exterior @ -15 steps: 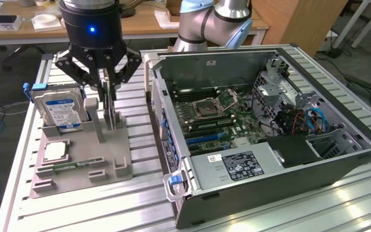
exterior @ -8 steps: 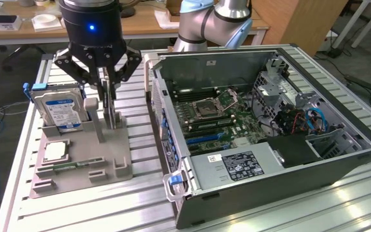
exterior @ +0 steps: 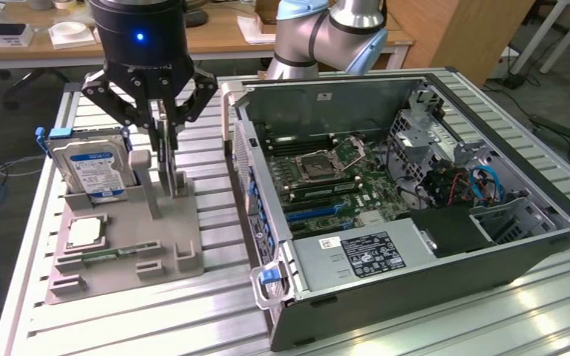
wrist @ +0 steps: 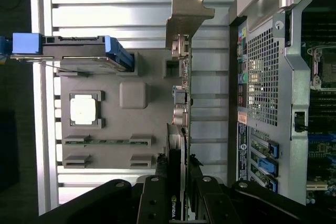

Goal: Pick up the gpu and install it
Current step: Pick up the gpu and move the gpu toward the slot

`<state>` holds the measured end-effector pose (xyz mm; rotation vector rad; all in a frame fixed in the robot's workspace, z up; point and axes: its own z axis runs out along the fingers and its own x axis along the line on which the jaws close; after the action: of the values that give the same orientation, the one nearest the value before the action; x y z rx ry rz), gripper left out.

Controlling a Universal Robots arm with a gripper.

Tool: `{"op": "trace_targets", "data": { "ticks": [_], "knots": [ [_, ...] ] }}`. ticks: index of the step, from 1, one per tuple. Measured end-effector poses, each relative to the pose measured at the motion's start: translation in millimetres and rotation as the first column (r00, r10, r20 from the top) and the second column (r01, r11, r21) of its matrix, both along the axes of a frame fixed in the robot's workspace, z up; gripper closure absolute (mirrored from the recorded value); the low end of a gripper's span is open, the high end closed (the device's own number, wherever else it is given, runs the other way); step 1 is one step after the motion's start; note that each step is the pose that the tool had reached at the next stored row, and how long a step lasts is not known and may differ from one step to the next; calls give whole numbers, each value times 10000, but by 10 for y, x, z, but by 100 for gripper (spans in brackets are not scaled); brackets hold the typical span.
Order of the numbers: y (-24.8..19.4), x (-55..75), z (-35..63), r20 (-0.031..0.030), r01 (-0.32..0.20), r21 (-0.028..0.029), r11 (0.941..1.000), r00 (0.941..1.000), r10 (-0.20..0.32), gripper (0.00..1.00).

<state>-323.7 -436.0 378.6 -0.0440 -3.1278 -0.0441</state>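
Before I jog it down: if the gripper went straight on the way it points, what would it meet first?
The gpu, standing on edge in the grey tray directly in line with the gripper, then the tray itself. How much gap is left I cannot tell.

Readable-text inventory, my cell:
1. gpu: small green logo nr my jaws, wording illegible.
2. PSU label: white print, can't read.
3. Hard drive blue-white sticker: text illegible.

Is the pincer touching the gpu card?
Touching. The wrist view shows the pincer closed on the gpu, pressing both its faces.
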Motion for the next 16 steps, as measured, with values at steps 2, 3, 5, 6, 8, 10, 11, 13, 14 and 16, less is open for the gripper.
{"op": "trace_targets", "data": {
  "ticks": [2,3,5,6,8,10,11,13,14,16],
  "knots": [
    [0,0,12,-1,0,0,10000,10000,0,74],
    [0,0,18,-1,0,0,10000,10000,0,74],
    [0,0,36,-1,0,0,10000,10000,0,74],
    [0,0,42,0,0,0,10000,10000,0,74],
    [0,0,56,0,0,0,10000,10000,0,74],
    [0,0,68,0,0,1,10000,10000,0,74],
    [0,0,75,0,0,0,10000,10000,0,74],
    [0,0,92,-1,0,0,10000,10000,0,74],
    [0,0,100,-1,0,0,10000,10000,0,74],
    [0,0,118,-1,0,-1,10000,10000,0,74]
  ]
}}
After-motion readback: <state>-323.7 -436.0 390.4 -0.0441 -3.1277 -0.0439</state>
